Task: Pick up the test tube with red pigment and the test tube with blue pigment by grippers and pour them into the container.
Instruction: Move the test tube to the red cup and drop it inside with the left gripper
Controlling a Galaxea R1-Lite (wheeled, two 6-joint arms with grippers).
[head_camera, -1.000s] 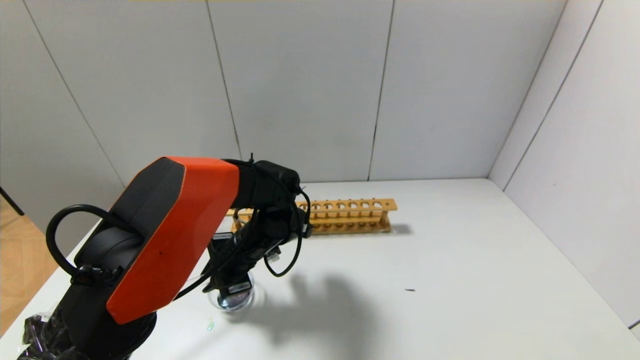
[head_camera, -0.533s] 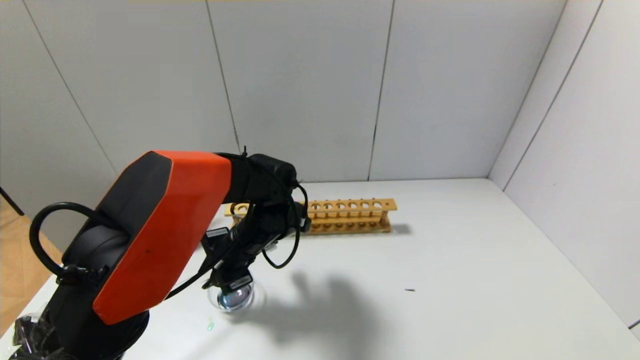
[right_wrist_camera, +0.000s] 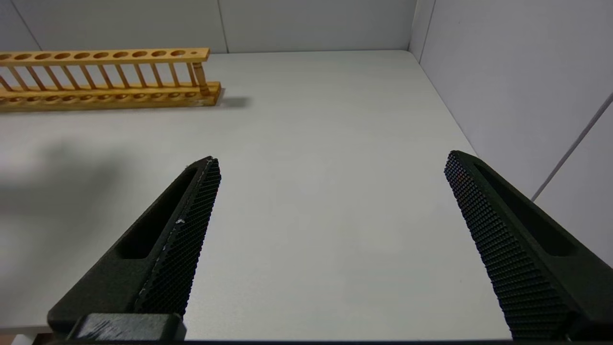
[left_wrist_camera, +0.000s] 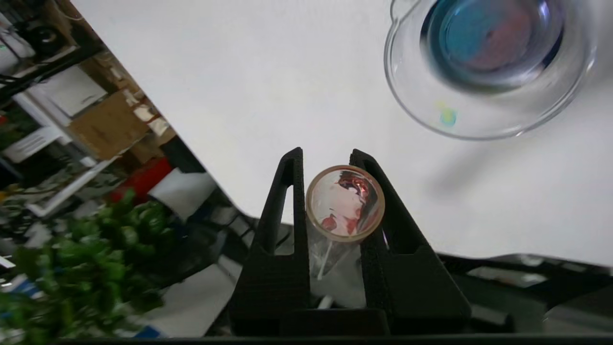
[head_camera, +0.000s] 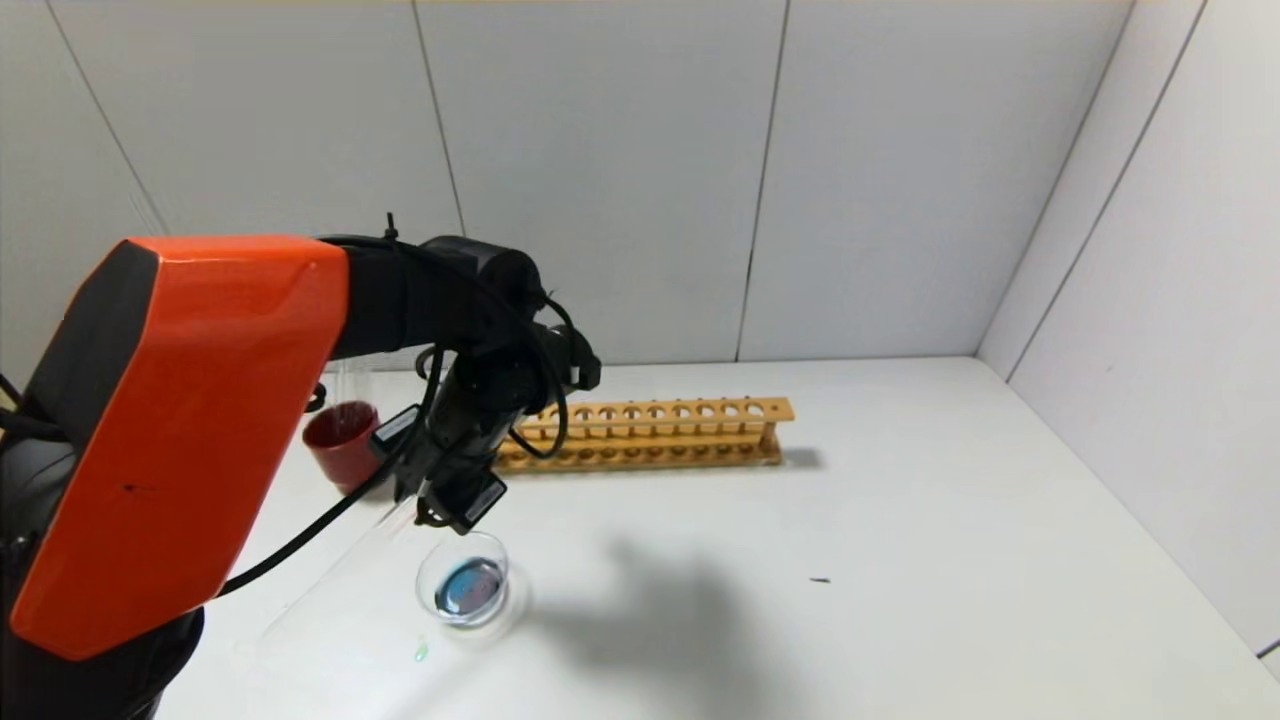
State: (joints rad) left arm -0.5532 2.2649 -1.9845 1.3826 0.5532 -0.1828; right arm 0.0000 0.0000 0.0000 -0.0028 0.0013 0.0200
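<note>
My left gripper (left_wrist_camera: 325,152) is shut on the test tube with red pigment (left_wrist_camera: 345,201). Its open mouth faces the wrist camera, and only red smears cling to the inside of the glass. In the head view that gripper (head_camera: 442,508) hangs just above and behind the container (head_camera: 500,560), a small clear glass dish (left_wrist_camera: 479,129) holding blue liquid with a reddish tinge. The test tube with blue pigment stands in the dark red cup. Over bare table on the right side, my right gripper (right_wrist_camera: 331,158) stands open with nothing between its fingers.
A dark red cup (head_camera: 340,445) stands on the table behind and to the left of the dish. A long wooden tube rack (head_camera: 650,430) lies across the back of the table. A small teal drop (head_camera: 421,652) sits in front of the dish. White walls close the back and right.
My left arm has lifted and swung back to the left. The gripper has risen off the dish, which now shows whole, and the red cup has come into sight.
</note>
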